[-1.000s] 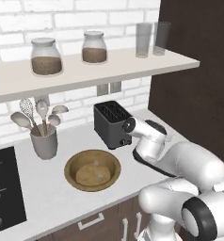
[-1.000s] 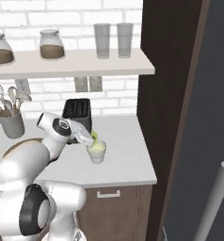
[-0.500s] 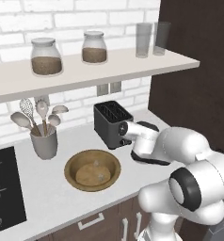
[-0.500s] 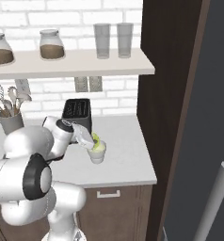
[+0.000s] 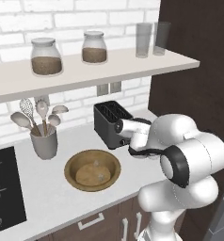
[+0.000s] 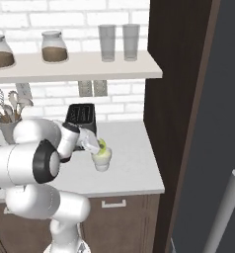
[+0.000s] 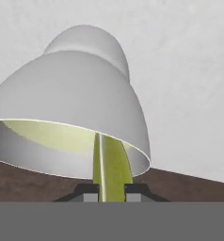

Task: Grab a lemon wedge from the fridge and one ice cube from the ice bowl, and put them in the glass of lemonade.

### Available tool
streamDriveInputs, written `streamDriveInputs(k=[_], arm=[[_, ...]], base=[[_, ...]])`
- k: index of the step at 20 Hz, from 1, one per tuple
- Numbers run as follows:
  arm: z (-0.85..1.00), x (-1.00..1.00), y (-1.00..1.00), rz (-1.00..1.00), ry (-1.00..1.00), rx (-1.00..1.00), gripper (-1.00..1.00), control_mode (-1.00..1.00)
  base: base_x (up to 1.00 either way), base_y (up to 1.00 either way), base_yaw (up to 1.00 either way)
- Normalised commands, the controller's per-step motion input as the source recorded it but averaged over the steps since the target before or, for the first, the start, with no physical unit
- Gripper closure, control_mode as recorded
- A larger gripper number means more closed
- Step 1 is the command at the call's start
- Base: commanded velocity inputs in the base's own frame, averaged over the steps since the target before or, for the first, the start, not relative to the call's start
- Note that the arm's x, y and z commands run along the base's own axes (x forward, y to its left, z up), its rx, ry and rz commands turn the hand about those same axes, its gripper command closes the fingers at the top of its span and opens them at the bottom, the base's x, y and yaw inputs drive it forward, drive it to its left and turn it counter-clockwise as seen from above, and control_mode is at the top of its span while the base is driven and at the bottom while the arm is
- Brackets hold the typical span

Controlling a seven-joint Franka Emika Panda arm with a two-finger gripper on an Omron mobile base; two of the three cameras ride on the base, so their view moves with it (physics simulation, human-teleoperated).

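Note:
My gripper (image 6: pixel 97 145) is shut on the lemon wedge (image 6: pixel 103 145), a thin yellow-green slice held right over the rim of the glass of lemonade (image 6: pixel 102 161), which stands on the counter in front of the toaster. In the hand view the lemon wedge (image 7: pixel 112 167) rises from between the fingertips of my gripper (image 7: pixel 112 194) and reaches into the mouth of the glass of lemonade (image 7: pixel 81 103), where pale yellow-green liquid shows. The ice bowl (image 5: pixel 69 165), wide and wooden, sits on the counter left of my arm. The fridge (image 6: pixel 223 99) door stands open at the right.
A black toaster (image 5: pixel 108 121) stands against the wall just behind my hand. A grey utensil holder (image 5: pixel 43 143) is at the back left, a stovetop (image 5: pixel 3 188) at far left. The shelf (image 5: pixel 100 70) above carries jars and two tall glasses. The fridge handle (image 6: pixel 227 212) juts up at lower right.
My arm's elbow has swung up and round. The gripper has edged a little to the right with the lemon wedge, onto the glass's rim. The glass and the bowl stay put.

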Motion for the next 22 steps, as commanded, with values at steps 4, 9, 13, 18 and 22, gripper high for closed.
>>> streamDriveInputs(k=[4, 9, 13, 18, 22], arm=[[-0.38, 0.23, 0.0, -0.01, -0.06, -0.05, 1.0, -1.0], [-0.09, -0.12, 0.0, 0.0, -0.1, -0.03, 1.0, -1.0], [0.47, -0.43, 0.0, -0.01, -0.11, 0.0, -1.0, -1.0], [0.11, -0.08, 0.0, 0.0, -0.04, 0.0, -1.0, -1.0], [0.0, 0.0, 0.0, 0.0, 0.0, 0.0, -1.0, -1.0]], base=[[0.0, 0.0, 0.0], [0.0, 0.0, 0.0], [0.0, 0.0, 0.0], [0.0, 0.0, 0.0], [0.0, 0.0, 0.0]])
